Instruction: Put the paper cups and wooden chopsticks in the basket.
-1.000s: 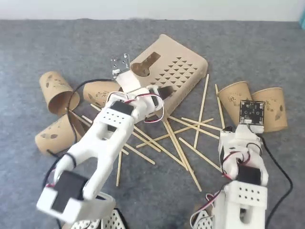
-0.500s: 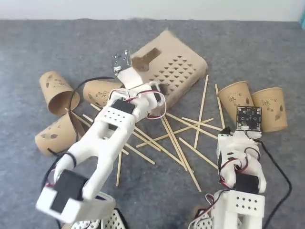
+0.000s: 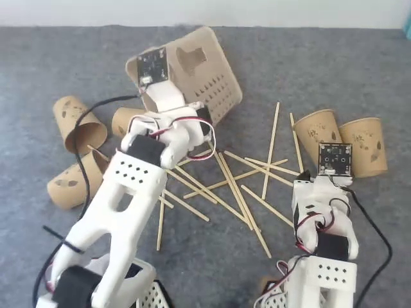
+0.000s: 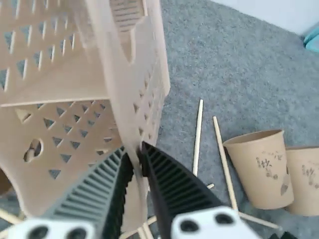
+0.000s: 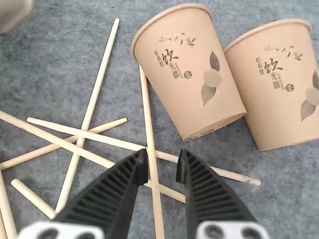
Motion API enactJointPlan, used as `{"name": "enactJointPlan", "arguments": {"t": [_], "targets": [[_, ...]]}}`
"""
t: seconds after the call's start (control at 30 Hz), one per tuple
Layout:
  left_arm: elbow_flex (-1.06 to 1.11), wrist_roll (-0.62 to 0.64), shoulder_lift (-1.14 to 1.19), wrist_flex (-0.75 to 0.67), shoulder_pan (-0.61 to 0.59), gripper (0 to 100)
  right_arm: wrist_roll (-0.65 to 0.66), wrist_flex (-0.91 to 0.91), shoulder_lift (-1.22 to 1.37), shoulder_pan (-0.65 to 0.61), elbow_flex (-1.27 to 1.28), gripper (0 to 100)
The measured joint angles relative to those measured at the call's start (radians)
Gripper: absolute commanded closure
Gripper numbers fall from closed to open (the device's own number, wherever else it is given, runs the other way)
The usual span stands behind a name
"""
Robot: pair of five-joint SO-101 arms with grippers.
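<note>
1. Big change from a second ago: the left arm (image 3: 128, 192) has swung up and back and dragged the basket (image 3: 215, 80) along. It was lying on its side; now it's tipped up at a steep tilt and sits further toward the far left of the grey mat (image 3: 359, 64).
2. The left gripper (image 4: 133, 155) is pinched hard on the basket's perforated wall, jaws nearly together with just the thin plastic between them.
3. The right gripper (image 5: 162, 162) has only nudged a bit. Its jaws are parted by a narrow gap with nothing in them, and it hangs over the chopsticks, one stick (image 5: 147, 124) running straight toward that gap.
4. Two paper cups (image 5: 189, 89) (image 5: 279, 84) lie on their sides, side by side, just beyond the right gripper.
5. Three more cups are on the left side of the mat (image 3: 77, 122) (image 3: 128, 120) (image 3: 72, 181), all tipped over.
6. The chopsticks (image 3: 244, 186) are scattered criss-cross on the mat between the two arms.
</note>
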Motion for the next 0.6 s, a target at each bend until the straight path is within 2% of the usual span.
{"name": "enactJointPlan", "arguments": {"t": [0.13, 0.23, 0.37, 0.6], "targets": [[-0.169, -0.029, 0.038, 0.13, -0.002, 99, 0.0, 0.0, 0.0, -0.003, 0.0, 88.6], [-0.361, -0.015, 0.158, 0.262, -0.005, 99, 0.0, 0.0, 0.0, -0.002, 0.0, 88.6], [-0.683, 0.046, 0.407, 0.445, 0.0, 99, 0.0, 0.0, 0.0, -0.002, 0.0, 88.6], [-1.31, 0.241, 0.862, 0.706, 0.0, 99, 0.0, 0.0, 0.0, -0.003, 0.0, 88.6]]}}
